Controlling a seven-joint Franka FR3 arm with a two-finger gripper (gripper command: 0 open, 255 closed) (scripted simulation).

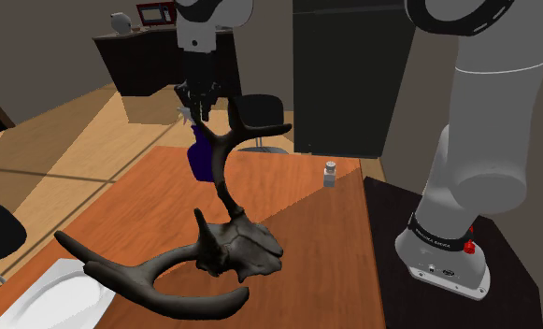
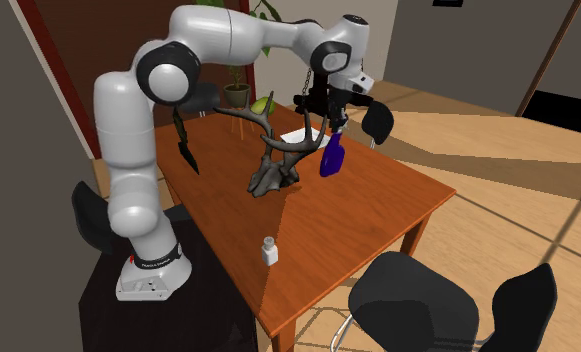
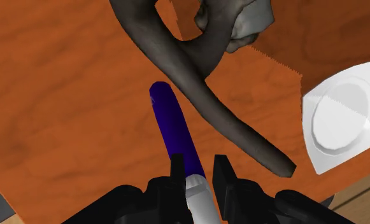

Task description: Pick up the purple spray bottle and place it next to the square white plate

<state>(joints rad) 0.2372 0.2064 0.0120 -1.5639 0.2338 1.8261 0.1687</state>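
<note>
The tool (image 3: 198,172) is clamped on the white neck of the purple spray bottle (image 3: 170,124). The bottle hangs straight down from it and looks to be clear of the tabletop (image 3: 62,95). It hangs just beside one tine of the dark antlers (image 3: 202,83), which stand mid-tabletop on their skull base. The square white plate (image 3: 368,137) lies beyond that tine, close to a tabletop edge, at the opposite end from the small white jar (image 1: 330,174).

The step in hand is the carry, and the antlers are the hard part. The shoulder view shows the bottle (image 1: 200,157) partly behind a rising branch, so a straight sweep toward the plate (image 1: 59,294) would probably snag. It seems better to lift until the bottle's base clears the highest tine, then cross over or round the rack on its open side. Carry it upright, since a grip on the neck lets the body swing. Lower it onto bare wood beside the plate's rim, not on it. Part the tool only once the base sits flat
</note>
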